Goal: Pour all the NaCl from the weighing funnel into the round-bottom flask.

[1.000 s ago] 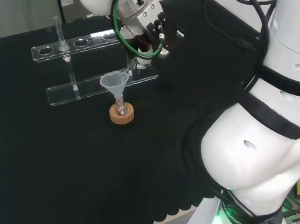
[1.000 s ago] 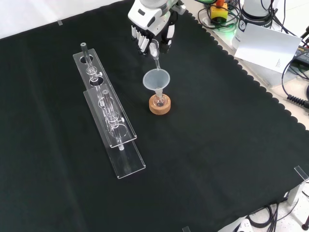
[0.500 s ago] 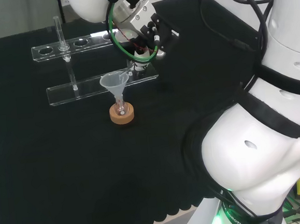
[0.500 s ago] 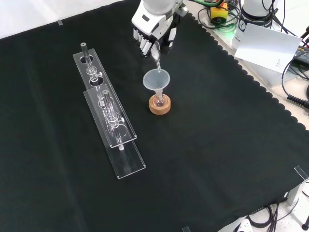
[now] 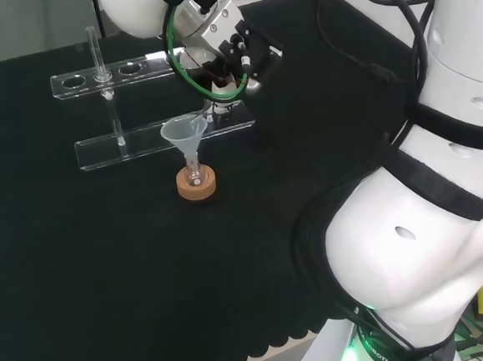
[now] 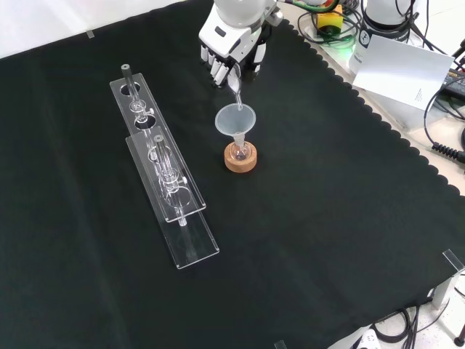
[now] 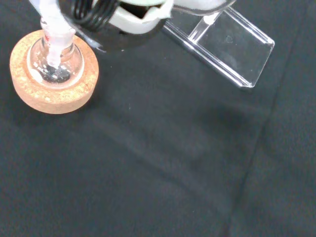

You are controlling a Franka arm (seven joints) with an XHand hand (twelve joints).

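One hand (image 6: pixel 231 51) is doing all the work: we're pinching the weighing funnel (image 6: pixel 234 81) in curled fingers, tipping its spout down over the funnel (image 6: pixel 235 118) sitting in the flask (image 6: pixel 240 152) on its cork ring (image 6: pixel 240 161), so the salt is sliding straight in.

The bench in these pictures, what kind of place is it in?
Most likely a chemistry lab bench set up for robot trials: a small flask on a cork ring with a funnel in its neck, clear racks on black cloth, and cables along the edge.
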